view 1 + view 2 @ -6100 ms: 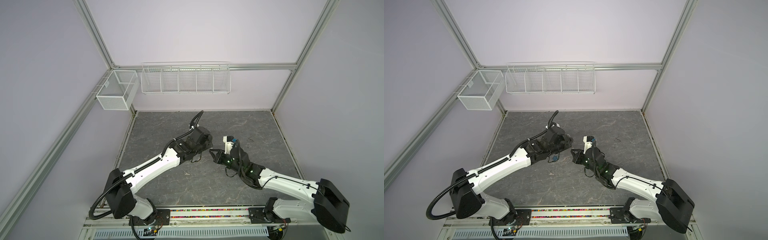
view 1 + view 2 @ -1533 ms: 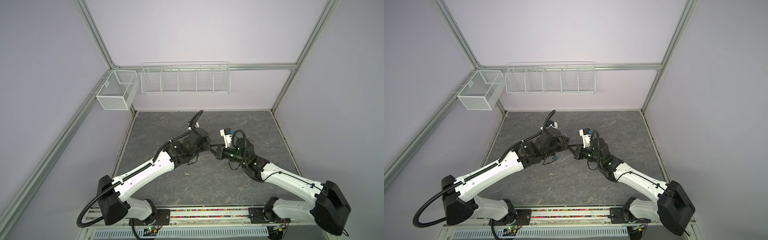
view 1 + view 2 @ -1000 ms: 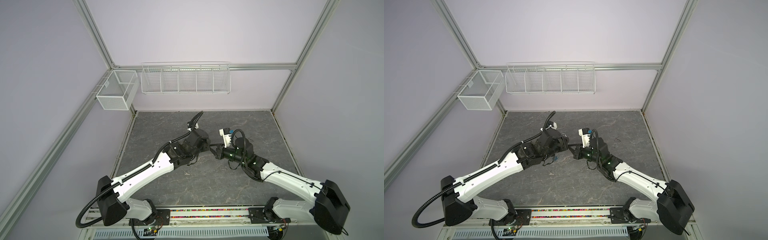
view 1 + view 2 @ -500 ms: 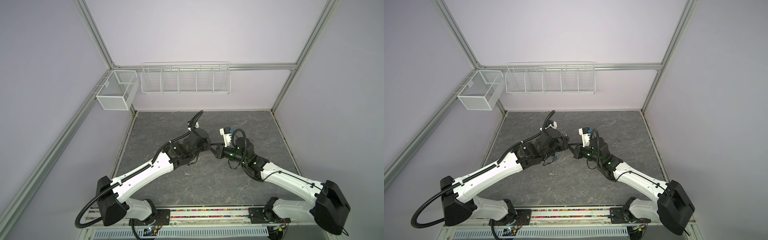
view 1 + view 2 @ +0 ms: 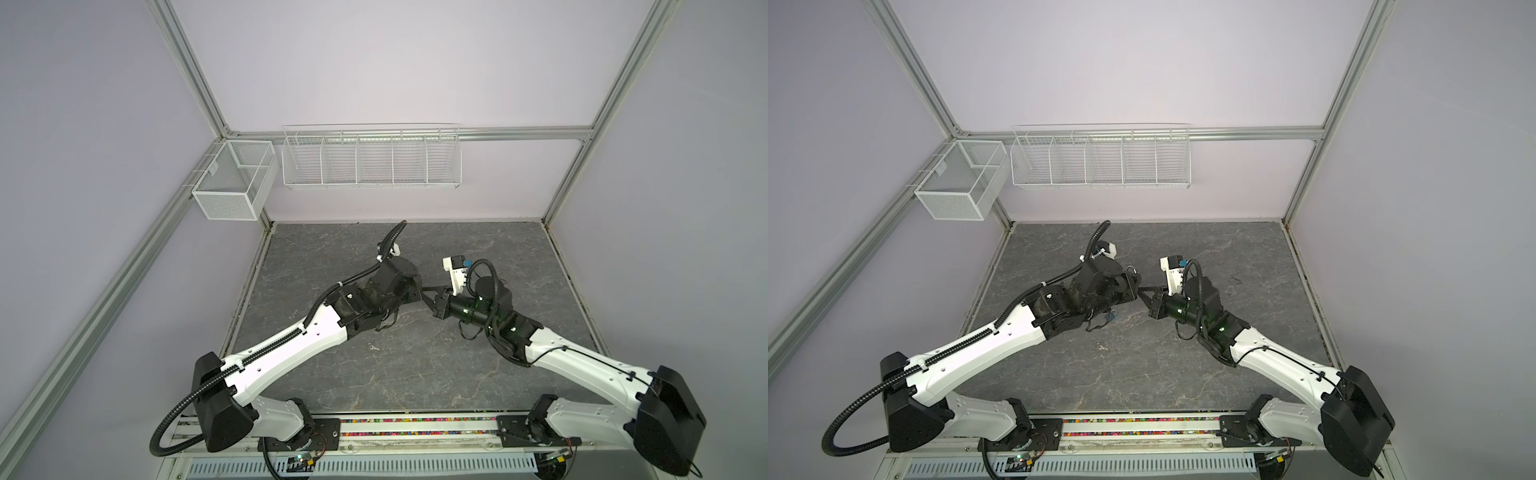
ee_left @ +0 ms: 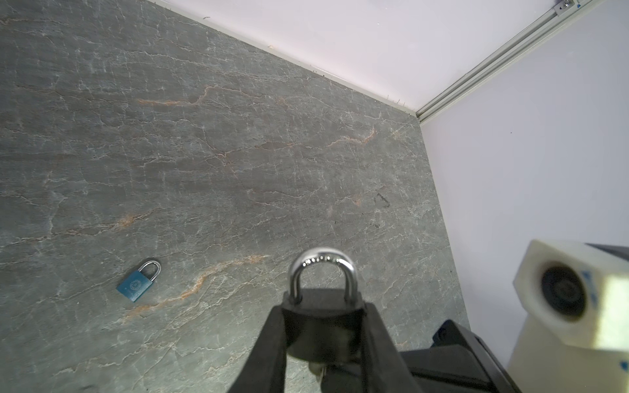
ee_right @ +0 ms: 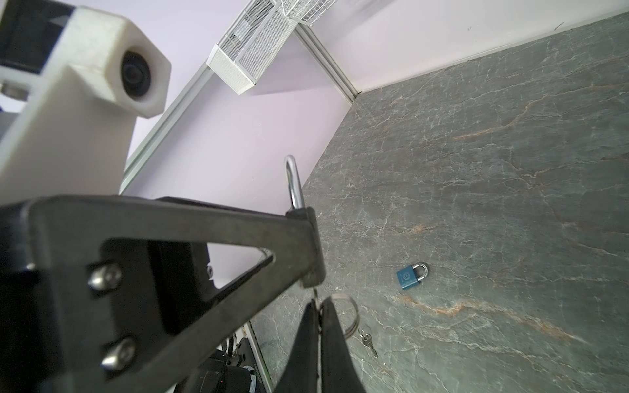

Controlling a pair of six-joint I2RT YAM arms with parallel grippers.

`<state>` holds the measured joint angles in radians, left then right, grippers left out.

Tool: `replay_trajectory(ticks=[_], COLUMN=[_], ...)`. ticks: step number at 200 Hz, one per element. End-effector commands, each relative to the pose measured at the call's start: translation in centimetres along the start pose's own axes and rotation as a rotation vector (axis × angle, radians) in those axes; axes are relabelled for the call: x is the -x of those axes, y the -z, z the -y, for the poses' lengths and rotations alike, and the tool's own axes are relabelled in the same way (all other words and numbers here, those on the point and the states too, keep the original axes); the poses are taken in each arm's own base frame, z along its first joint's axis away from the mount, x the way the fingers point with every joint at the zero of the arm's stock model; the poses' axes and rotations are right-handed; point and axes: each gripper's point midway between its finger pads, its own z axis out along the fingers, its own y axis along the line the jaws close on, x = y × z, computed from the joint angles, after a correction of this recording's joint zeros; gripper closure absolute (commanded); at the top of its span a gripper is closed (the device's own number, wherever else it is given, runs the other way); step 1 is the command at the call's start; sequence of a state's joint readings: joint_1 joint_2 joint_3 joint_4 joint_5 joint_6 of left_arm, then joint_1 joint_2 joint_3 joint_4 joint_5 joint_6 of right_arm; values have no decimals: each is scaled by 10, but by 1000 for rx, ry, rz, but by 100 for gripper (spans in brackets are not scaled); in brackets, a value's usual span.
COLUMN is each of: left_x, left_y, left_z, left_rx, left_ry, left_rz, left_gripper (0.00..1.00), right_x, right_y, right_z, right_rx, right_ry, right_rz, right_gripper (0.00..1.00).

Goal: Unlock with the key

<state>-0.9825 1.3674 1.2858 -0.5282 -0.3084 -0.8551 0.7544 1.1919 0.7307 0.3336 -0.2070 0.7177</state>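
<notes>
left wrist: tool (image 6: 325, 311) grips black padlock (image 6: 323, 299) over grey tabletop (image 6: 238, 153), lilac walls (image 6: 374, 41).

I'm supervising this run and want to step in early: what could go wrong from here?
1. The black padlock is held in mid-air, pinched only at its sides by the left gripper; a turn could twist it loose.
2. The right gripper pinches the key by a thin edge; it might slip.
3. The dangling key ring could snag.

Top views overlook the tabletop (image 5: 415, 374); wrist views sit close.
</notes>
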Motion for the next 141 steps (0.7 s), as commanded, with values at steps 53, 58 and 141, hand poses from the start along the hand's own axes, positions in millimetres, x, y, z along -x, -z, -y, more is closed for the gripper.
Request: replay_trajectory(ticks=[53,58,141], left_x=[-23,-25,13], left_y=[9,8,13], left_z=[20,18,15], left_rx=[-71,-65,-72], left_ry=[-26,-27,23], left_rz=[-83,-85,44], left_gripper=[100,100,100], right_x=[54,57,26], right_y=[9,10,7], right_z=[-25,-28,-13], right_rx=[17,23,10], right_ry=[130,134,80], right_rz=[187,199,90], right_gripper=[94,94,89])
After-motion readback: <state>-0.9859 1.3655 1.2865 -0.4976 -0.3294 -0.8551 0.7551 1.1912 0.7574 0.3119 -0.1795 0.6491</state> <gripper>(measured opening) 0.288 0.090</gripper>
